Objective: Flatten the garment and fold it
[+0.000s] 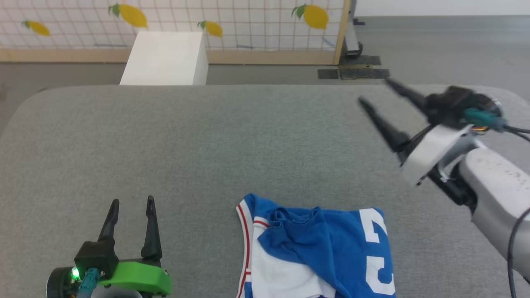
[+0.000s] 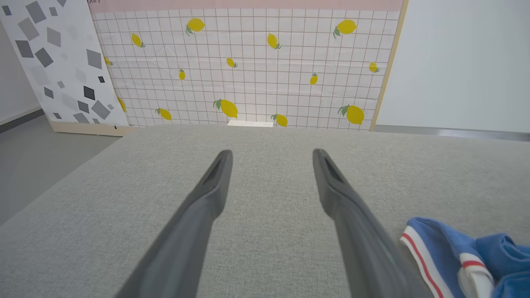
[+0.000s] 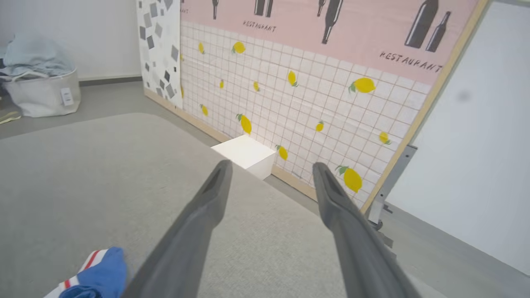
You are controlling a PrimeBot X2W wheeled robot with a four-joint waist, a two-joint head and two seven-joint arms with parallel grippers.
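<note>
Wide bench [image 1: 124, 136] covered in grey woven fabric, corners rounded, mostly bare. At its near edge, right of centre in the head view, the garment [image 1: 323, 248]: royal blue, crumpled and partly folded over itself, white sleeve with red-and-white striped trim towards the left, large white number print along its right side, lower part cut off by the frame edge.

Left gripper [image 1: 132, 199] low at the near left, on a green mount, fingers spread and pointing away over bare fabric, gripping nothing, near the garment's striped edge but apart from it. Right gripper [image 1: 373, 89] raised above the far right part of the bench, slightly blurred, fingers spread wide and empty, well apart from the garment.

Beyond the far edge, a white box [image 1: 165, 58] on the grey floor [image 1: 434, 45], just in front of a lemon panel [image 1: 248, 25]: pink grid, yellow lemons, pale wooden frame. Above the grid, in the right wrist view, a pink band with dark bottle shapes and the word RESTAURANT. Left of it, a speckled panel [image 2: 54, 62], white with scattered grey squares. Right of it, a plain white wall [image 2: 455, 66]. In a far corner, a pale fabric basket [image 3: 41, 97] heaped with light cloth.
</note>
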